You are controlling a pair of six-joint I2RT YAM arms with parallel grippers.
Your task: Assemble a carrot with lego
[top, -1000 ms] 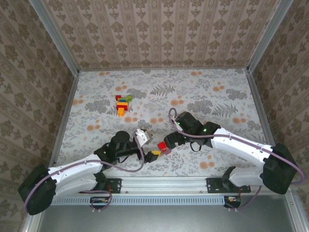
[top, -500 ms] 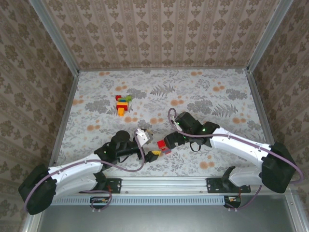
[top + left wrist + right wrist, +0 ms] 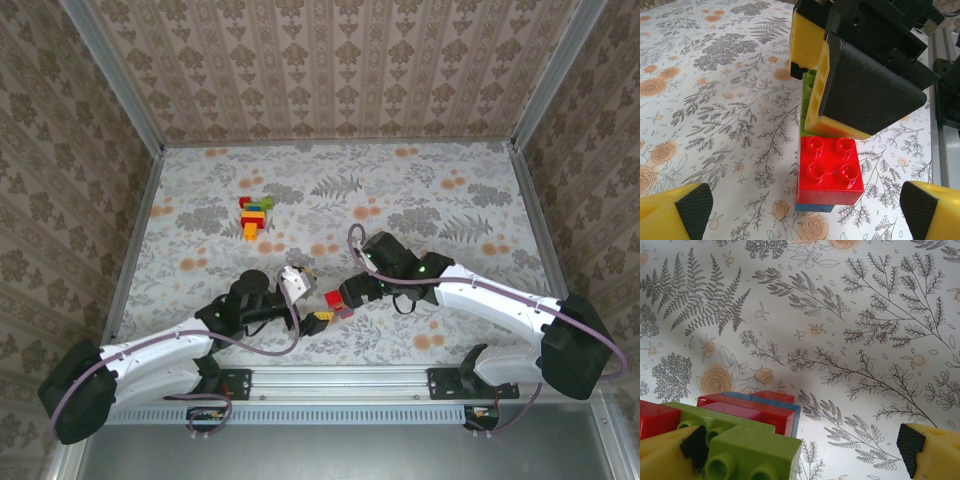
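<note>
Left pincer (image 3: 802, 215) stands wide open with nothing in it. In the left wrist view its two yellow, black-padded fingertips (image 3: 677, 212) sit in the bottom corners of the frame. The small lego stack (image 3: 829, 172) rests on the floral table (image 3: 715, 100) at lower centre, between them and clear of both. On top of the stack is a red four-stud brick, with a blue brick (image 3: 812, 207) under it. Light green bricks (image 3: 809, 95) are joined on just behind, toward the upper middle.

Right pincer (image 3: 800, 460) is spread just as wide and has hold of nothing. In the left wrist view one of its fingers (image 3: 870, 95) reaches down from the top of the frame and lies against the green bricks. In the right wrist view that finger sits at the lower left, with a green brick right beside its pad. The other finger is in the lower right corner, well apart, with bare table between.

From above, both pincers face each other at lower centre of the frame, with the stack between them. A heap of loose lego (image 3: 254, 214) in red, yellow, green and blue lies well apart, toward the upper left of the table.
</note>
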